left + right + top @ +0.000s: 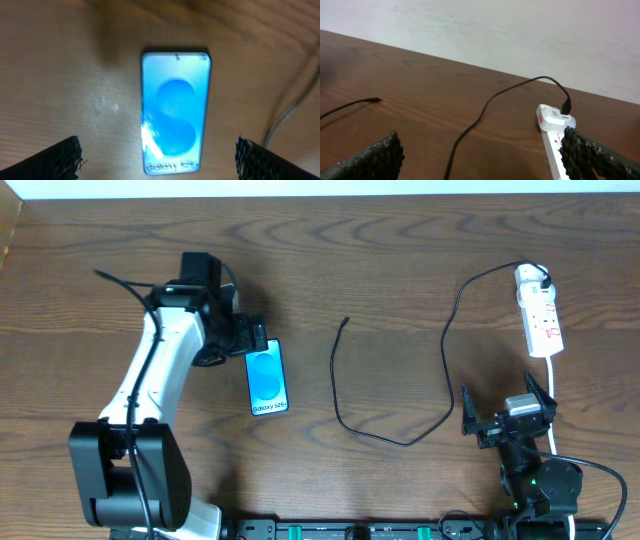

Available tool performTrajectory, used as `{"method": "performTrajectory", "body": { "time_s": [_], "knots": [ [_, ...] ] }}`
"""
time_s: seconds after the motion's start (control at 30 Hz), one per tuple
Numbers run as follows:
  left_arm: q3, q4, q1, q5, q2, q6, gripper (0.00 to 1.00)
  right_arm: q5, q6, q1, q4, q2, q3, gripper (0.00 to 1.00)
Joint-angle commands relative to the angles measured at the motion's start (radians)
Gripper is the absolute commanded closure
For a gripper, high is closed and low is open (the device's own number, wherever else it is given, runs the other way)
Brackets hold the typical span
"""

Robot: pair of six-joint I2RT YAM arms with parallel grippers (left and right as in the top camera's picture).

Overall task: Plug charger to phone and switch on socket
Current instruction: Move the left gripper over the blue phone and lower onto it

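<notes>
The phone (267, 377) lies flat on the table, screen up, light blue with "Galaxy S25" text. It also shows in the left wrist view (175, 112). My left gripper (250, 338) hovers just above the phone's far end, open and empty; its fingers (160, 160) straddle the phone. The charger cable (440, 370) runs from its black plug in the socket's far end to a loose connector tip (346, 320) right of the phone. The socket (538, 310) is a white power strip at the far right. My right gripper (505, 420) is open near the front, with the socket (555, 135) and cable (485, 112) ahead of it.
The socket's white cord (553, 400) runs toward the front edge past my right arm. A pale wall (520, 35) rises behind the table's far edge. Black equipment (350, 530) lines the front edge.
</notes>
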Motion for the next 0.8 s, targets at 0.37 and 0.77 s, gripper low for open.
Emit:
{"method": "performTrajectory", "body": {
  "time_s": [0.37,0.77],
  "knots": [
    [-0.010,0.021,-0.099,-0.179,-0.006,-0.253,0.02,-0.003,0.000,0.005,-0.004,-0.003,-0.002,0.01],
    [-0.019,-0.021,-0.166,-0.168,0.094,-0.337,0.02,-0.003,0.000,0.005,-0.004,-0.003,-0.002,0.01]
  ]
}}
